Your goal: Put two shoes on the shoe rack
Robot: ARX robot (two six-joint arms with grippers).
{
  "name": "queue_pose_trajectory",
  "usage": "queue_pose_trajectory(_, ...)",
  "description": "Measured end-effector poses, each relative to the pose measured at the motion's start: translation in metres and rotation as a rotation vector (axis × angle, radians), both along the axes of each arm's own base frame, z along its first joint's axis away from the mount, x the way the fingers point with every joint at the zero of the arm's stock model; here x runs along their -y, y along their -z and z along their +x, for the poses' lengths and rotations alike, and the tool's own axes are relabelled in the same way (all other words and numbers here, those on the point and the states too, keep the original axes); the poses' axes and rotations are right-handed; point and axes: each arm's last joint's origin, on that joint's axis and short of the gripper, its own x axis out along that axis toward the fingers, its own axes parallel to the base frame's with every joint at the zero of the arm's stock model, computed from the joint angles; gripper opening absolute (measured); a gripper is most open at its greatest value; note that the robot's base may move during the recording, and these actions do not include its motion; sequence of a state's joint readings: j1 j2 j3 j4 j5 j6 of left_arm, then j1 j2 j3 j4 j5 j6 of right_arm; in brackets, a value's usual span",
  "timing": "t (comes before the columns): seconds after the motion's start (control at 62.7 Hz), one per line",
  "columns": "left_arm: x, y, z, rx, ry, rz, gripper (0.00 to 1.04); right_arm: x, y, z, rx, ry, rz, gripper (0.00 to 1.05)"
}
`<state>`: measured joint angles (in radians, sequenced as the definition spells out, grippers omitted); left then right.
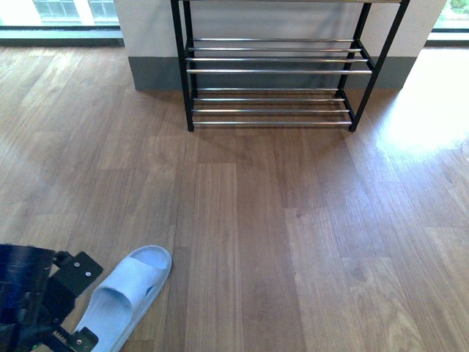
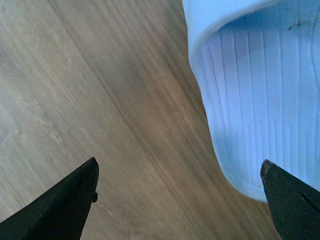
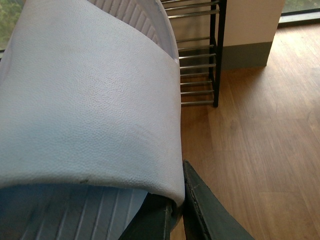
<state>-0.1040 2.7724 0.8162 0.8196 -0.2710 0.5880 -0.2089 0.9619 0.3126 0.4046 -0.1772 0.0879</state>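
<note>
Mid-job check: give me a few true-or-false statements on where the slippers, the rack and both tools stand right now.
The rack holds a shoe: false; none shows on it, and one slipper lies on the floor.
The left tool is open: true.
The right tool is empty: false; it grips the second slipper.
Both slippers are pale blue: true.
</note>
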Motion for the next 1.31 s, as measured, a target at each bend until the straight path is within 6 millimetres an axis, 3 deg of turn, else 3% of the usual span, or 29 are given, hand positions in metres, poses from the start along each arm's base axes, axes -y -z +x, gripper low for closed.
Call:
queue_pose_trajectory(0.16,0.022,0.023,0.037,0.011,0.052,0.003,0.95,0.000,0.000,0.000,0.000,0.000,0.000,0.02)
queue_pose_trajectory(0.239,0.039,0.044,0.053,-0.037,0.108,-0.003,0.95,0.000,0.000,0.000,0.000,0.000,0.000,0.02)
queue_pose_trajectory(0.367,0.032,0.034,0.046,-0.022,0.101,-0.064,0.95,0.000,0.000,0.000,0.000,0.000,0.000,0.02)
queue_pose_trajectory(0.782,0.019,0.038,0.050,0.015,0.053,-0.153,0.95,0.000,0.000,0.000,0.000,0.000,0.000,0.02)
queue_pose_trajectory(1.308,0.031,0.042,0.052,-0.033,0.243,-0.163,0.95,0.000,0.000,0.000,0.000,0.000,0.000,0.02)
